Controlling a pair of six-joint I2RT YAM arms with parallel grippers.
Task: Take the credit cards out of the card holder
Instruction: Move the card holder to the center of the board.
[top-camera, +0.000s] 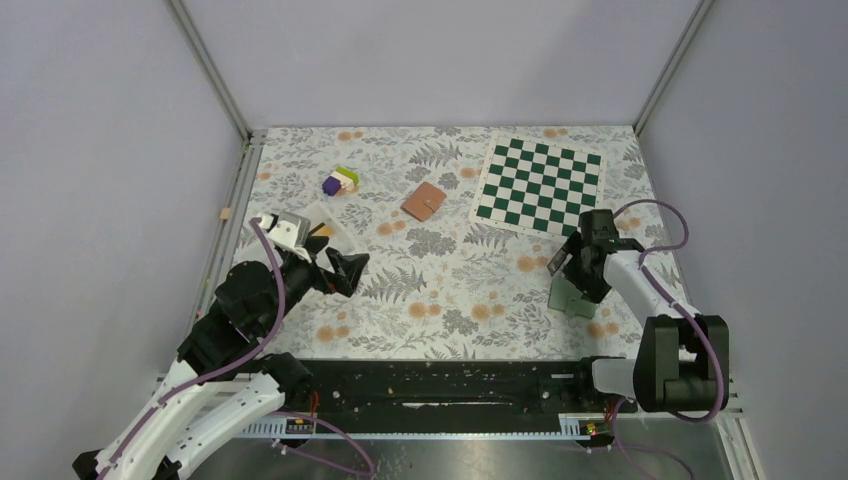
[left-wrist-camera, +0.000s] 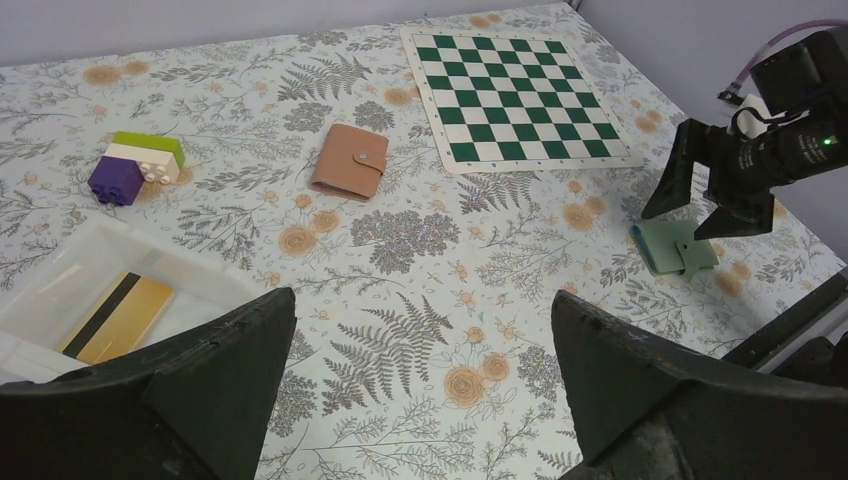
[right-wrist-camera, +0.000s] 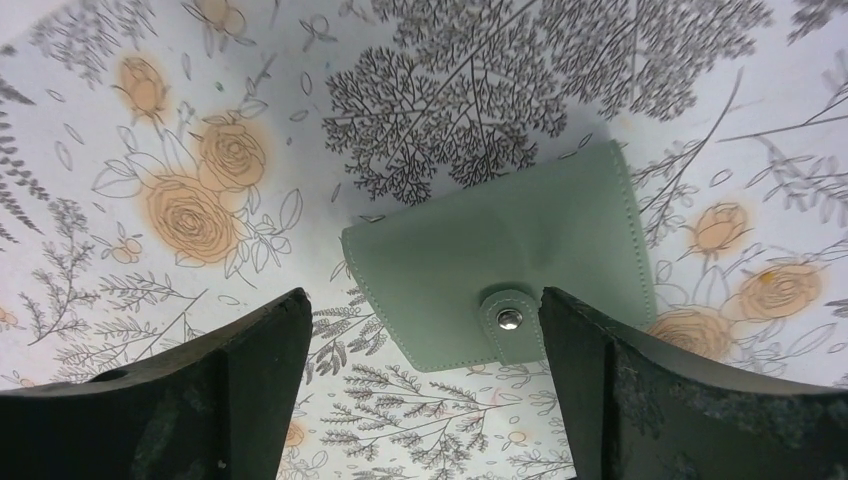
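- The right gripper (right-wrist-camera: 422, 295) hangs over a green card holder (right-wrist-camera: 500, 265) with its fingers spread wide, one on each side of the holder's near edge.
- From the wrist view it seems to sit just above the holder, though I cannot tell whether it touches.
- The green card holder lies flat on the flowered table (top-camera: 440, 300), at the right side and near the front, folded shut with its snap tab (right-wrist-camera: 510, 318) fastened.
- The left gripper (left-wrist-camera: 422, 300) is also spread apart and holds nothing, at the left side of the table.
- Just beside it stands a clear tray (left-wrist-camera: 60, 290) with a yellow card (left-wrist-camera: 120, 315) lying flat inside, black stripe up.
- A brown card holder (left-wrist-camera: 348, 160) lies closed near the middle back, between the toy blocks (left-wrist-camera: 140, 165) and the chessboard (left-wrist-camera: 520, 90).
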